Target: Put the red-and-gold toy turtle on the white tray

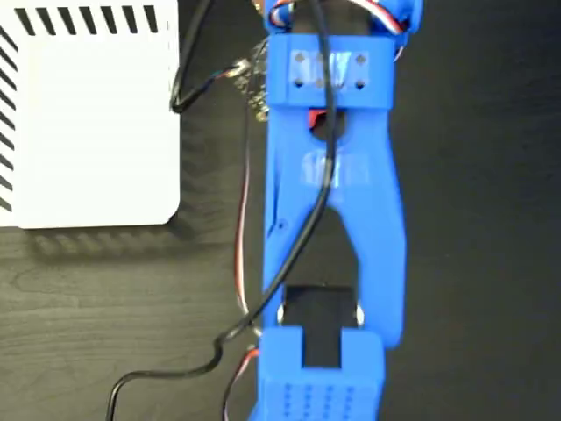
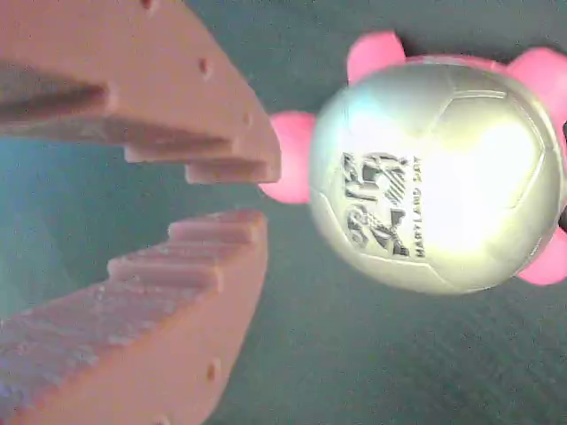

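This is looking like a hobby robotics bench or small lab: a blue 3D-printed arm [image 1: 333,219] with loose servo wires [image 1: 244,254] trailing is sitting on a dark wood-grain counter [image 1: 105,307], beside a white striped tray [image 1: 88,123].

A: Surface?
B: One desk [image 1: 88,307], dark wood grain, near-black (grain shows clearest lower left in the fixed view).
A: Light?
B: From overhead, soft shadows. No walls or windows visible.
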Robot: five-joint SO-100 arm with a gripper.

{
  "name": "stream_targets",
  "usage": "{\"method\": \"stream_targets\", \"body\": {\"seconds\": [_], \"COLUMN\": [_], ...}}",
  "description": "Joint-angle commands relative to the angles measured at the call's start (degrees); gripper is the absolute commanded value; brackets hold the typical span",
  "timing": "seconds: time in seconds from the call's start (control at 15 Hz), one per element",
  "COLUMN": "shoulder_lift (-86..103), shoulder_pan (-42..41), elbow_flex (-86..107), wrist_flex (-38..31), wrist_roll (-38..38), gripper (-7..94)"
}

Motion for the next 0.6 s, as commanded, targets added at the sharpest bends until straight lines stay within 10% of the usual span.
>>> {"method": "stream_targets", "body": {"seconds": [0.0,0.13,0.53], "shoulder_lift": [1.58,1.58,1.05], "shoulder_pan": [2.11,3.25,5.36], "elbow_flex": [-1.76,2.2,7.03], "wrist_flex": [-1.41,-3.16,-1.49], "wrist_roll": [-3.69,-6.24,-7.21], "gripper": [10,32,54]}}
